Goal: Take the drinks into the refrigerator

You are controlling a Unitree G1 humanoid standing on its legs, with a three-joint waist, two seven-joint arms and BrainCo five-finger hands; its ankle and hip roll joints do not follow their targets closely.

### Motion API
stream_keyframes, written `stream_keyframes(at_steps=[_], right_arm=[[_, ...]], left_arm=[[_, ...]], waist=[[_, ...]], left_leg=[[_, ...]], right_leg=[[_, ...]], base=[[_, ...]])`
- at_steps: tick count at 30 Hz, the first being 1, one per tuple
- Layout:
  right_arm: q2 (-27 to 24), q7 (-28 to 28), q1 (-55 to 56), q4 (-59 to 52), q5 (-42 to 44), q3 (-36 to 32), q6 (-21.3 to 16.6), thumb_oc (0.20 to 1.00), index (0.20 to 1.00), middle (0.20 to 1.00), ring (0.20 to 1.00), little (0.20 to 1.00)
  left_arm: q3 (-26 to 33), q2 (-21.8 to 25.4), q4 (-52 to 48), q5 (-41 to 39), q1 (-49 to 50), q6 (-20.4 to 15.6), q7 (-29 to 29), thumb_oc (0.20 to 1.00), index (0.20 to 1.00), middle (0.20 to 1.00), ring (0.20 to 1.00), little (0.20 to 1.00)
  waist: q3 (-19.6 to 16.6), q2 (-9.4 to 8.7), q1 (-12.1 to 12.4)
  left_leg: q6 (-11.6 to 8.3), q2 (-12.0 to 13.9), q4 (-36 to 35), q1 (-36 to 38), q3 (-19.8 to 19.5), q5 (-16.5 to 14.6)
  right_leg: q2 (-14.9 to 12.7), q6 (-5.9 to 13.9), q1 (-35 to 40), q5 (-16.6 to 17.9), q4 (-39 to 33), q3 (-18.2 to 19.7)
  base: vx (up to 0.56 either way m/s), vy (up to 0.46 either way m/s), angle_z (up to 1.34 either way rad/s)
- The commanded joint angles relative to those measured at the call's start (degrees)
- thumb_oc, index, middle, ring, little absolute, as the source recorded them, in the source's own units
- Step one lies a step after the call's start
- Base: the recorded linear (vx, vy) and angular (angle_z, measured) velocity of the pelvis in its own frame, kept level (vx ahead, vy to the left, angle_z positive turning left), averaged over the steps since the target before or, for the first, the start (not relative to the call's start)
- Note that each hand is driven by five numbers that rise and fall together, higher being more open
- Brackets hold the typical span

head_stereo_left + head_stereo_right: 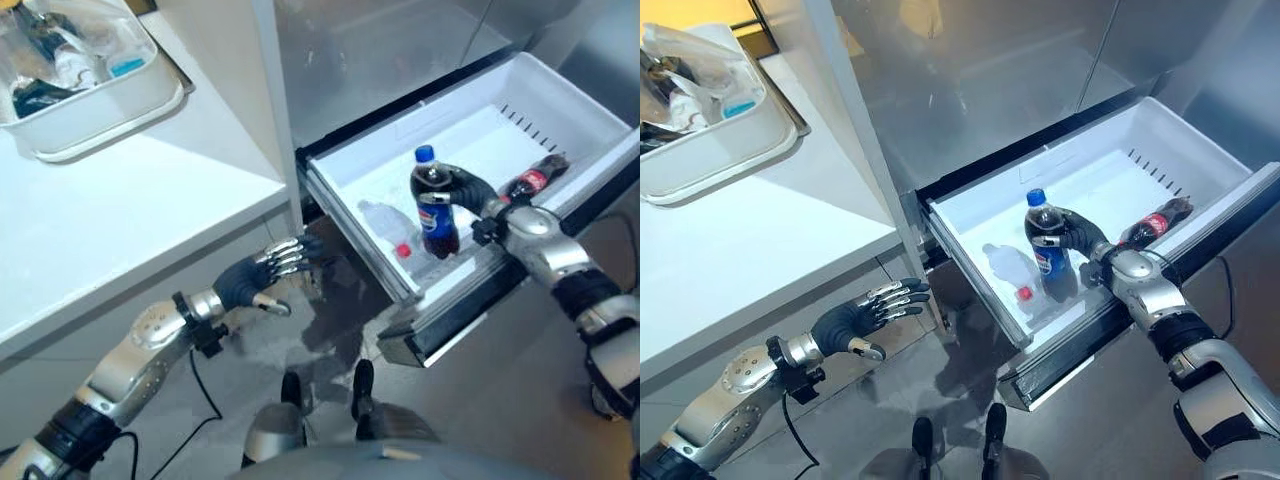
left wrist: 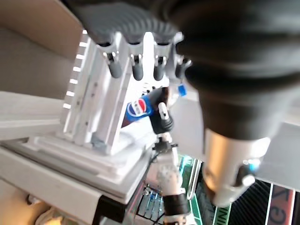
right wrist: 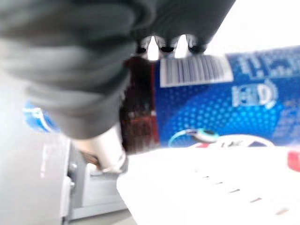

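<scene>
A dark cola bottle with a blue cap and blue label (image 1: 434, 212) is held upright in the air over the open white refrigerator drawer (image 1: 480, 120). My right hand (image 1: 468, 188) is curled round its upper body from the right; the right wrist view has the label (image 3: 220, 105) pressed close against the fingers. A clear bottle with a red cap (image 1: 385, 229) lies in the drawer just left of it. A cola bottle with a red label (image 1: 533, 178) lies toward the drawer's right side. My left hand (image 1: 262, 272) hangs open below the counter edge, left of the drawer, holding nothing.
A white counter (image 1: 120, 210) runs along the left, with a white tray (image 1: 95, 105) of plastic-wrapped items at its back. The stainless refrigerator front (image 1: 380, 50) rises behind the drawer. The drawer's dark front panel (image 1: 450, 320) juts out over the grey floor.
</scene>
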Motion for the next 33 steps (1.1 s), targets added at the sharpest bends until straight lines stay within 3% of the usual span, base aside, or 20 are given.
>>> stream_keyframes(at_steps=[1, 10, 22, 33], right_arm=[[-1.29, -0.15, -13.68, 1.38, -1.35, 2.81, -5.01, 0.2, 0.2, 0.2, 0.2, 0.2], [-0.54, -1.0, -19.53, 7.99, -8.62, 8.26, -4.59, 0.2, 0.2, 0.2, 0.2, 0.2], [4.81, -1.26, -28.4, 21.37, -33.76, 18.48, -1.72, 0.2, 0.2, 0.2, 0.2, 0.2], [7.81, -0.84, -29.6, 22.77, -38.11, 19.4, -1.43, 0.2, 0.2, 0.2, 0.2, 0.2]], left_arm=[[-2.11, 2.81, -2.13, -2.19, -2.09, -4.41, -0.23, 1.0, 1.0, 1.0, 1.0, 1.0], [-4.65, 3.26, -1.92, -1.33, -4.56, -5.79, 1.6, 1.0, 1.0, 1.0, 1.0, 1.0], [-4.79, 0.53, -2.08, 4.28, -5.87, -6.14, 6.09, 1.0, 1.0, 1.0, 1.0, 1.0], [-2.58, -1.23, -1.48, 6.08, -4.18, -6.29, 7.73, 1.0, 1.0, 1.0, 1.0, 1.0]], waist=[[0.94, -0.08, 1.21], [4.82, 0.29, 2.2], [10.02, 0.31, 2.18], [10.86, 0.2, 1.78]], left_leg=[[1.39, -0.09, 2.53, -3.72, -2.89, -0.6], [0.85, 0.36, 3.12, -9.03, -4.43, 1.45], [0.16, 0.75, 2.77, -12.75, -6.09, 3.21], [0.05, 0.91, 1.64, -13.9, -6.49, 3.84]], right_leg=[[-2.0, 6.16, -5.93, -4.26, 12.65, 0.07], [-1.91, 5.95, -11.22, -4.12, 14.77, -0.84], [-1.55, 5.43, -14.79, -3.91, 15.78, -2.14], [-1.55, 5.21, -16.4, -3.73, 15.74, -2.53]], base=[[-0.07, -0.014, 0.06], [-0.06, -0.031, 0.09], [-0.05, -0.03, 0.08], [-0.02, -0.007, 0.01]])
